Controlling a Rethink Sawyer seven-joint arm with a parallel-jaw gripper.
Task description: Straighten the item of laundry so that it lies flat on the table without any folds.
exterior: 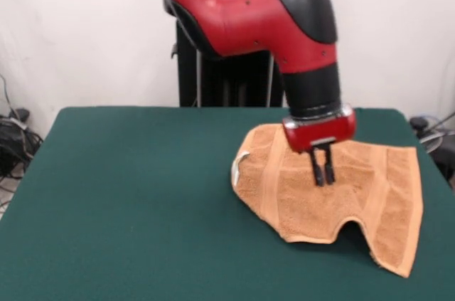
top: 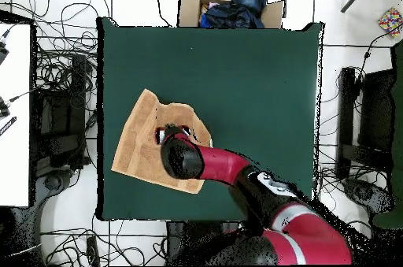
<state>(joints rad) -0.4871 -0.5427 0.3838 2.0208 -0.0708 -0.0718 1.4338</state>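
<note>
Front view showed the orange-tan terry-cloth towel partly flattened on the dark green felt table, its near edge humped; the red-and-black gripper, jaws nearly together, held nothing discernible.

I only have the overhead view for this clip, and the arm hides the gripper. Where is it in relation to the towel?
Observer: In the front view the gripper points down at a tilt, with its tip raised above the towel, near the cloth's middle.
Operator: Does the towel lie flat around it?
Observer: No. The front view shows the edge nearest that camera arching up off the table, with a dark gap under the hump.
Operator: Any tag showing?
Observer: Yes, a small white tag sticks out at the towel's edge on the picture's left in the front view.
</note>
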